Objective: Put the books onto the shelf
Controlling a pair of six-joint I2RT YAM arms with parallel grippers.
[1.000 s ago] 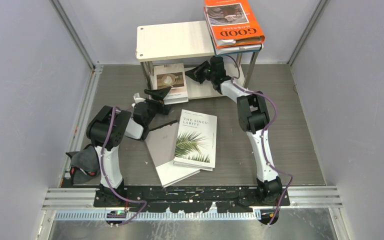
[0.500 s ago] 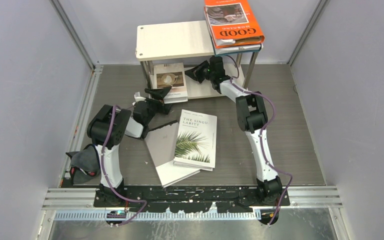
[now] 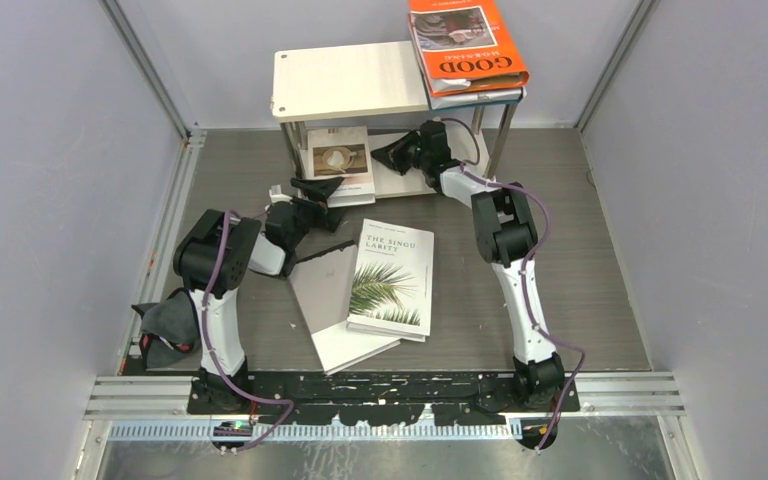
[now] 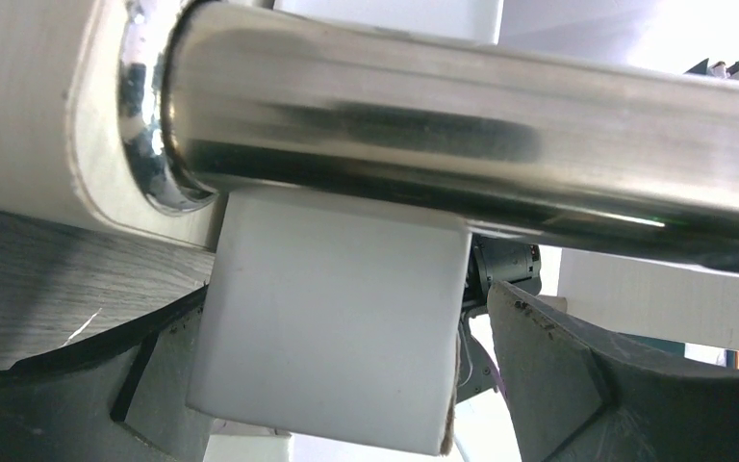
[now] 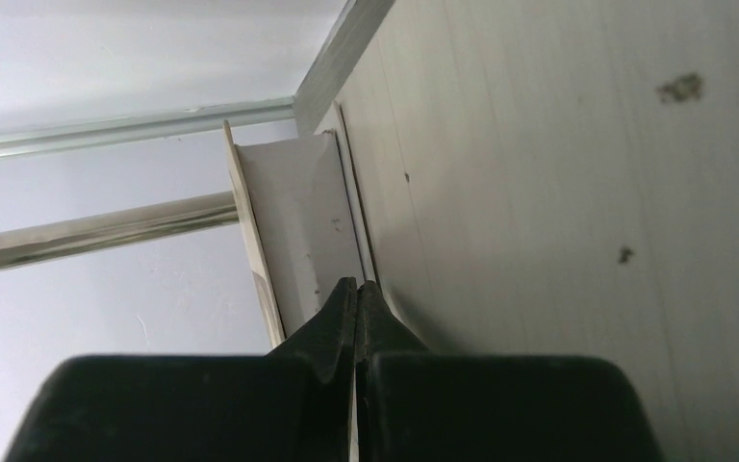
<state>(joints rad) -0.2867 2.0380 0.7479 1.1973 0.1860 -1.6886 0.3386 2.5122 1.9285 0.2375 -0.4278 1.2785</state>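
The shelf (image 3: 350, 80) stands at the back. An orange "GOOD" book (image 3: 465, 45) lies on its top right, over another book that shows only its edge (image 3: 475, 97). A beige cup-photo book (image 3: 340, 160) rests on the lower tier and sticks out at the front. My left gripper (image 3: 318, 195) is open, its jaws on either side of that book's white corner (image 4: 327, 327), below a silver leg (image 4: 443, 135). My right gripper (image 3: 392, 152) is shut and empty, its tips (image 5: 356, 289) at the book's edge (image 5: 298, 221). The palm-leaf book (image 3: 392, 278) lies on a grey-white book (image 3: 325, 300).
A dark cloth (image 3: 165, 325) lies by the left arm's base. Grey walls close in on both sides and the back. The shelf's metal legs (image 3: 503, 135) stand next to my right wrist. A pale shelf board (image 5: 558, 173) fills the right wrist view.
My right gripper has barely moved, still shut. The beige book has not moved. The left gripper has hardly moved.
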